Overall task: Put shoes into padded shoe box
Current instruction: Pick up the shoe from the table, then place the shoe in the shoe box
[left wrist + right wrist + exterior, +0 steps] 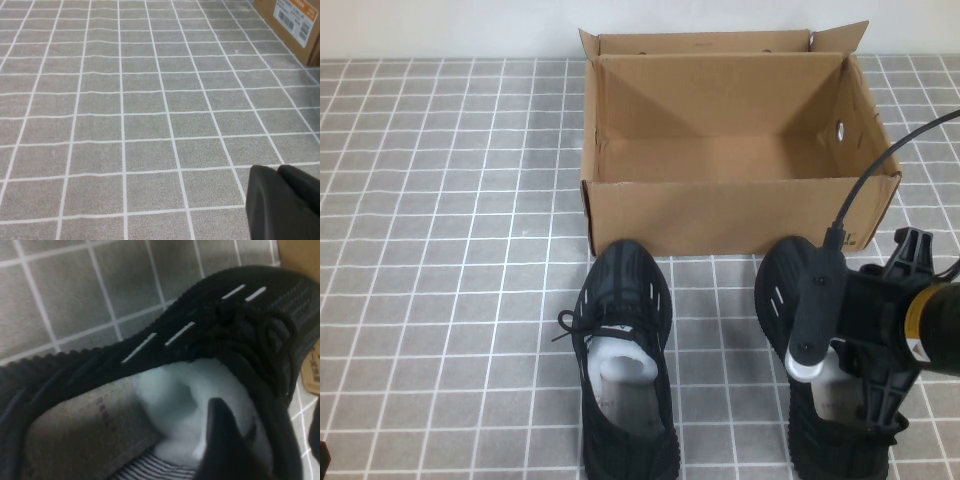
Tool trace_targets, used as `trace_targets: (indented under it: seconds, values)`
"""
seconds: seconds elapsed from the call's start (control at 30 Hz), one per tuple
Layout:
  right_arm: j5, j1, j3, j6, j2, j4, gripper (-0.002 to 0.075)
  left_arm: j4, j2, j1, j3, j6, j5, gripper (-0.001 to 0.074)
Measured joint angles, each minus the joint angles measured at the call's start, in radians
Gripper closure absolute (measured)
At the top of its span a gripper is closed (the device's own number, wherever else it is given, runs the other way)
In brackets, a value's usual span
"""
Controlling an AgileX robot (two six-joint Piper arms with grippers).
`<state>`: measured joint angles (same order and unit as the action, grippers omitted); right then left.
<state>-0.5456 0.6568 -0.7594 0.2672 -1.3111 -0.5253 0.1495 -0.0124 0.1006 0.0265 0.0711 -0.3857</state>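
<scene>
The padded shoe box point(720, 212) stands open at the back of the tiled table, brown cardboard with nothing inside. Two black knit shoes lie in front of it, toes toward the box: the left shoe point(625, 360) and the right shoe point(782, 290). My right gripper point(865, 385) hangs over the right shoe point(210, 325), open. One finger point(220, 440) reaches into the pale lining and the other stands outside the shoe's side wall. My left gripper point(278, 171) hovers low over bare tiles, fingers together, holding nothing.
Grey tiles with white grout cover the table point(440, 250). A cardboard corner with an orange barcode label point(295, 20) shows at the edge of the left wrist view. The right arm's black cable point(880, 165) arcs over the box's right end.
</scene>
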Motion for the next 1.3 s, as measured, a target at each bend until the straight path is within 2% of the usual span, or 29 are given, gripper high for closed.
trace_targets:
  seconds: [0.1, 0.3, 0.37, 0.7, 0.83, 1.3]
  values:
    - [0.005, 0.000, 0.000, -0.042, -0.012, -0.029, 0.0460, 0.000, 0.000, 0.000, 0.000, 0.000, 0.000, 0.0738]
    - [0.005, 0.000, -0.002, -0.063, -0.012, -0.040, 0.0668, 0.000, 0.000, 0.000, 0.000, 0.000, 0.000, 0.0738]
    - [0.001, 0.000, -0.002, -0.065, -0.012, -0.040, 0.0706, 0.000, 0.000, 0.000, 0.000, 0.000, 0.000, 0.0738]
    - [-0.026, 0.000, -0.002, -0.066, 0.009, -0.020, 0.0729, 0.000, 0.000, 0.000, 0.000, 0.000, 0.000, 0.0738]
    - [-0.095, 0.000, -0.032, -0.066, 0.034, 0.010, 0.0729, 0.000, 0.000, 0.000, 0.000, 0.000, 0.000, 0.0738]
    - [-0.437, 0.000, -0.488, -0.066, 0.038, 0.248, 0.0730, 0.000, 0.000, 0.000, 0.000, 0.000, 0.000, 0.0738]
